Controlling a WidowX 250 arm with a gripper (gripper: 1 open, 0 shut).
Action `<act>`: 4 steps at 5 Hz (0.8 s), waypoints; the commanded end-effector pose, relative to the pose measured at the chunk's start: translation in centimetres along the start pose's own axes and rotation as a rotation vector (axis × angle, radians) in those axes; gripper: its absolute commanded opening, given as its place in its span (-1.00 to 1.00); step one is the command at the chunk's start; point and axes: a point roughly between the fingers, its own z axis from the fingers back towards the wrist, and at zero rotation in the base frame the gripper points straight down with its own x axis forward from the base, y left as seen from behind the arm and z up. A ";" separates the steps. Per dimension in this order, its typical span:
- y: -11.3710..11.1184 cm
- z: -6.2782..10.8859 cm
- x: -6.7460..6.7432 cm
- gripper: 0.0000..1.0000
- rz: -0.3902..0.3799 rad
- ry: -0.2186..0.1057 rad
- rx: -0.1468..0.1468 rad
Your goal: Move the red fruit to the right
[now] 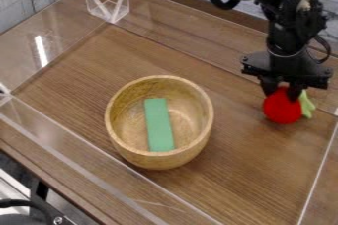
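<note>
The red fruit is a small bright-red ball with a green leaf on its right side. It sits low at the table surface, on the right of the wooden table. My gripper comes down on it from above on a black arm. Its two dark fingers straddle the fruit's top and look pressed against it, as they did while carrying it. The fruit's upper part is hidden between the fingers.
A round wooden bowl with a flat green block inside stands left of the fruit, at the table's middle. Clear acrylic walls ring the table, with one close to the right of the fruit. A clear bracket stands at the back left.
</note>
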 end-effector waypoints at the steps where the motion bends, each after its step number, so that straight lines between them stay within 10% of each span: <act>1: 0.1 0.8 0.7 1.00 0.007 -0.012 -0.006; 4: 1.0 1.5 1.6 1.00 0.030 0.015 -0.018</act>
